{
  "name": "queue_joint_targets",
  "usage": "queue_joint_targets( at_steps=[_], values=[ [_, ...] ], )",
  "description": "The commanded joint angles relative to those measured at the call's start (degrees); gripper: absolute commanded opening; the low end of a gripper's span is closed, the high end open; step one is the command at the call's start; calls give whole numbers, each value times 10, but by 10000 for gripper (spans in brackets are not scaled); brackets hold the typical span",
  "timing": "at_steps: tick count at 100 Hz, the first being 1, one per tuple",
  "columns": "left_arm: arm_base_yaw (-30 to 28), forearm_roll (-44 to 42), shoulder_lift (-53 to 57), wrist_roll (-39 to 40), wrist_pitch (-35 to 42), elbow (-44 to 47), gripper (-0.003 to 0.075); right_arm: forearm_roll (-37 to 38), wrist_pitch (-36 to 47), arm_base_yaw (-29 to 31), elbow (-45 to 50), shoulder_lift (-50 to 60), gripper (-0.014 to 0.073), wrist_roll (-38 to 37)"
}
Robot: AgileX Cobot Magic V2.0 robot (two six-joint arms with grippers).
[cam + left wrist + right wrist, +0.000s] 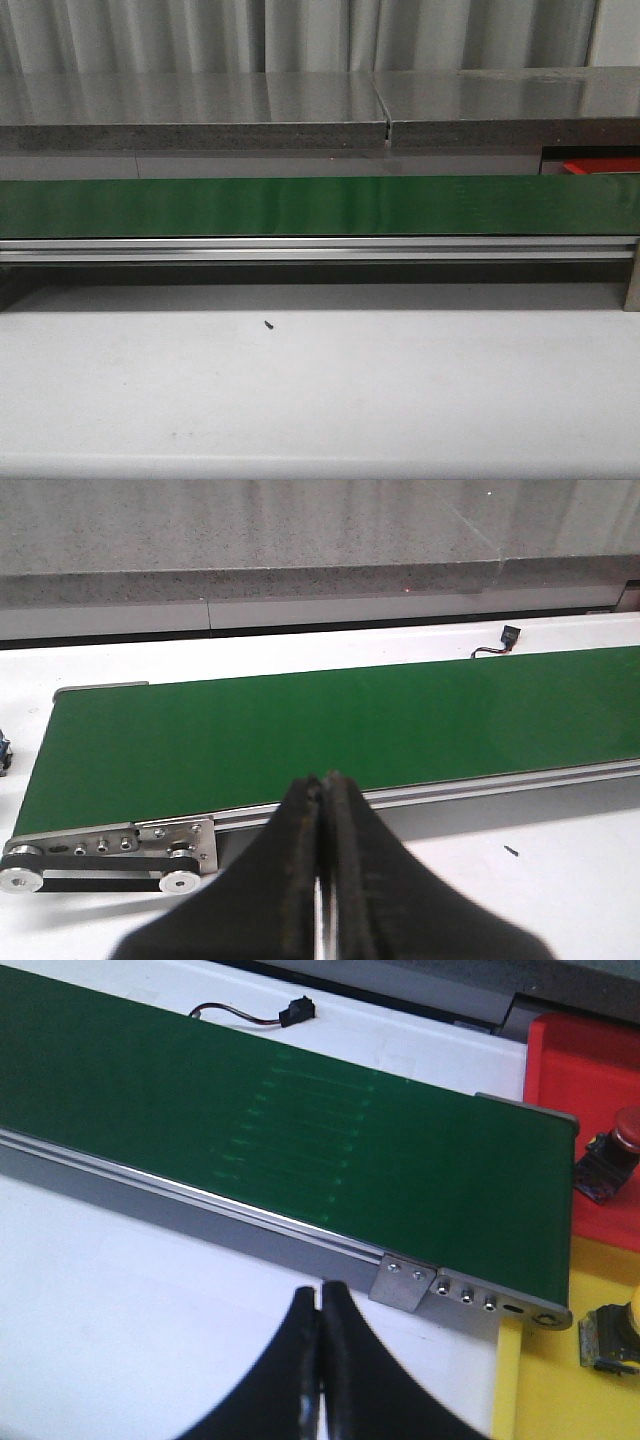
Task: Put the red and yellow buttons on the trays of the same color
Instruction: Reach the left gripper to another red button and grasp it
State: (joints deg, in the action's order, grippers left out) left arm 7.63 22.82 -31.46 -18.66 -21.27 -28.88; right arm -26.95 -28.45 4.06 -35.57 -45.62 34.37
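In the front view the green belt (320,205) ran across the white table (320,390), and a strip of the red tray (600,165) showed behind its far right end; neither of my claws appeared there.

From my left wrist, my left claw (322,800) was pressed together, empty, hanging near the belt's left end rollers (100,865).

From my right wrist, my right claw (320,1305) was also pinched closed on nothing. Beyond the belt's right end, a red button (628,1128) sat on the red tray, and a yellow button (625,1325) on the yellow tray (560,1390). I could read no writing anywhere.
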Motion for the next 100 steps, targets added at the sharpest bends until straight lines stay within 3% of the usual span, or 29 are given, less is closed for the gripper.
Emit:
queue_joint_targets(
  at_steps=[1, 18, 29, 39, 54, 61, 81, 100],
  values=[
    [4, 16, 1, 4, 39, -15, -18, -11, 31, 0, -13, 6, -98, 7],
    [4, 18, 1, 4, 36, -15, -11, -11, 32, 0, -13, 4, -98, 7],
    [4, 18, 1, 4, 30, -20, 56, -11, 32, 0, -13, 4, -98, 7],
    [4, 16, 1, 4, 8, -41, 192, -11, 32, 0, -13, 4, -98, 7],
    [4, 15, 1, 8, 4, -71, 494, -11, 32, 0, -13, 4, -98, 7],
    [4, 8, -2, 20, 12, -83, 572, -11, 32, 0, -13, 4, -98, 7],
    [-33, -142, -63, 179, -2, -150, 579, -11, 32, 0, -13, 4, -98, 7],
    [-135, -164, -158, 191, -43, -230, 580, -11, 32, 0, -13, 4, -98, 7]
  ],
)
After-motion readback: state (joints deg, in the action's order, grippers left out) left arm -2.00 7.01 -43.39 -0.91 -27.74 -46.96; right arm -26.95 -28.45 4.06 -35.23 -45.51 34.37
